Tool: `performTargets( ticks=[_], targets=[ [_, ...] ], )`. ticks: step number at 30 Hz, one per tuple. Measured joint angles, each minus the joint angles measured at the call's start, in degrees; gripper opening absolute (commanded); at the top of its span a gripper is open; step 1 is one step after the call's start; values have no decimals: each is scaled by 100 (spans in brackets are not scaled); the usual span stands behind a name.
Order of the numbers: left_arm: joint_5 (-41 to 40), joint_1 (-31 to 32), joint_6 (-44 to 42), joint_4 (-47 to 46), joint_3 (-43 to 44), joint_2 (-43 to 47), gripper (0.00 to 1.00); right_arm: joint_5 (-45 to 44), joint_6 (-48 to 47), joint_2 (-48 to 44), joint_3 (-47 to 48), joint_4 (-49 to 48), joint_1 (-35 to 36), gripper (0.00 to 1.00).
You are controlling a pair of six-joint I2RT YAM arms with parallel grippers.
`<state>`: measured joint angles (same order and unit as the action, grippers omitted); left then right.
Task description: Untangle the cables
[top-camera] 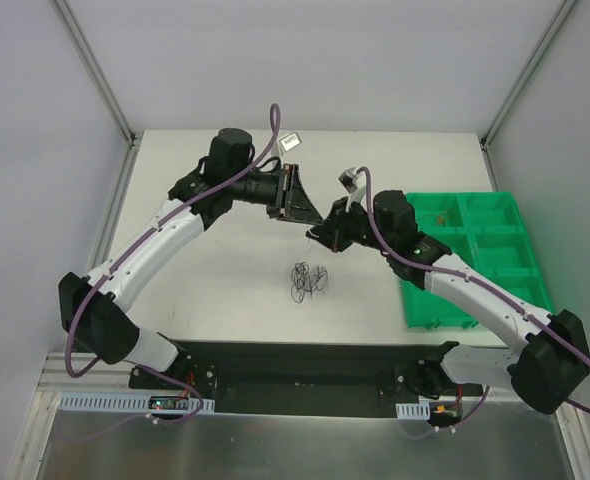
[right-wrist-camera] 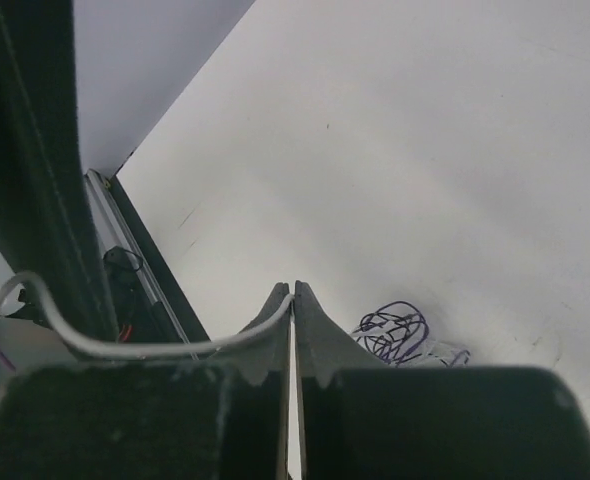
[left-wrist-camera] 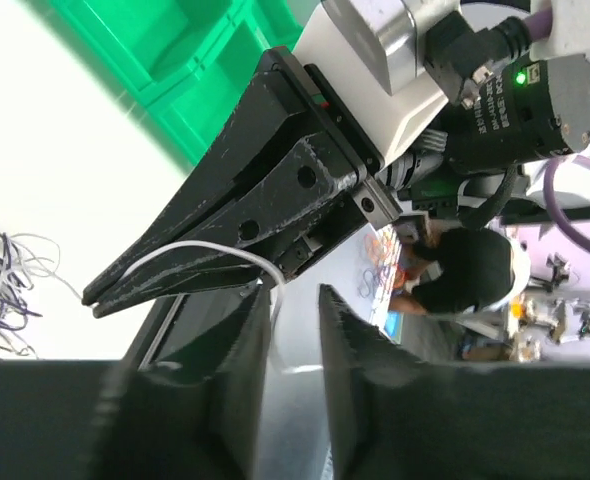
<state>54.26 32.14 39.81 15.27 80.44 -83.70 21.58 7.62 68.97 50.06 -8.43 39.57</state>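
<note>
The right fingers (right-wrist-camera: pixel 293 298) are clamping shut on one whitish cable (right-wrist-camera: pixel 155 349), which is stretching sideways from their tips to the left fingers (top-camera: pixel 310 212), standing slightly parted. The tangle (top-camera: pixel 308 280) is lying on the bench (top-camera: pixel 205 270) just beneath both.

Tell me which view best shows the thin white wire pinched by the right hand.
Left wrist: the thin white wire arcs clearly against the shut right hand. The right wrist view shows it running from the fingertips; the top view cannot resolve it.
</note>
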Motion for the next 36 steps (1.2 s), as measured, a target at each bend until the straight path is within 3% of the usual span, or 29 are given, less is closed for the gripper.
performTargets(
  ticks=[3, 5, 12, 21, 28, 33, 36],
  targets=[
    [-402, -37, -127, -42, -81, 304, 65, -31, 107, 0, 278, 229, -17, 0],
    [-828, -74, -236, -70, -330, 684, 71, -9, 282, -7, 501, 323, -72, 0],
    [-2280, -111, -833, -323, -1434, 1801, 72, 251, 1386, -2, 1440, 601, -404, 0],
    [-2627, 219, -1294, -1985, -2887, 1788, 79, 485, 2682, 66, 2277, 483, -457, 0],
    [-3265, 354, -1523, -2846, -2835, 1257, 71, 590, 3381, 81, 2490, 216, -455, 0],
    [-3825, 358, -1681, -2787, -2568, 911, 47, 595, 3539, 90, 2509, 199, -435, 0],
    [-4118, 387, -1705, -2782, -2424, 745, 39, 590, 3556, 140, 2653, 258, -376, 0]
  ],
)
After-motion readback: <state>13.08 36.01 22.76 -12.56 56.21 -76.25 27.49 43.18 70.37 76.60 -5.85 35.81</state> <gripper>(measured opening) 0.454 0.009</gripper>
